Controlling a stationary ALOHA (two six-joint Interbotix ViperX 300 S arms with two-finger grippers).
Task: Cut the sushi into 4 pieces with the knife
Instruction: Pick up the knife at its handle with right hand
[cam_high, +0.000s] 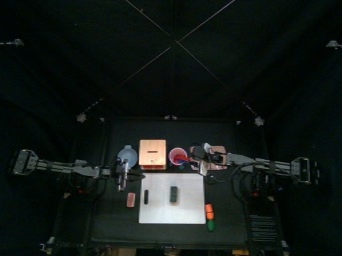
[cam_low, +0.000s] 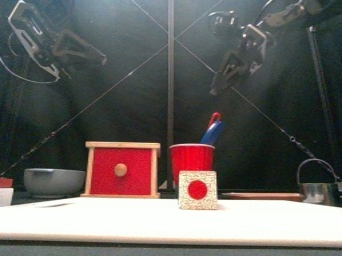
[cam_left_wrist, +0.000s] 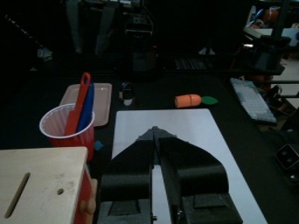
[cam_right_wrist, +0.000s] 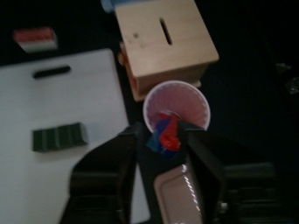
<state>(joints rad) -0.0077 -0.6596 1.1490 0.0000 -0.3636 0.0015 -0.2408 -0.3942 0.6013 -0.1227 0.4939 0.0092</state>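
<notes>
"Lying in one block, was it?"

"Yes. The dark green toy sushi roll (cam_high: 175, 190) lay near the middle of the flat white rectangular cutting board (cam_high: 160, 212). Neither gripper touched it."

"And the knives?"

"The blue plastic toy knife (cam_low: 210, 134) and the red plastic toy knife (cam_low: 215, 118) stood leaning in the round red plastic cup (cam_low: 191, 160), just behind the board. The right gripper (cam_right_wrist: 162, 131) hung over the cup's mouth with its jaws spread wide, still above the knives. The jaws did not touch them."

"The other arm?"

"The left gripper (cam_left_wrist: 158, 133) hovered near the board's left edge. Its jaws were pressed together with nothing between them."

"What stood round about?"

"The pale square wooden box with a red drawer front (cam_low: 122, 170) stood just left of the cup. A round blue-grey bowl (cam_low: 54, 181) sat left of the box. A round metal cutter with a wire handle (cam_low: 317, 190) was far off to the right. A small orange toy food with a green end (cam_left_wrist: 190, 101) lay beside the board's front right corner. A small red toy (cam_high: 131, 199) lay just left of the board."
</notes>
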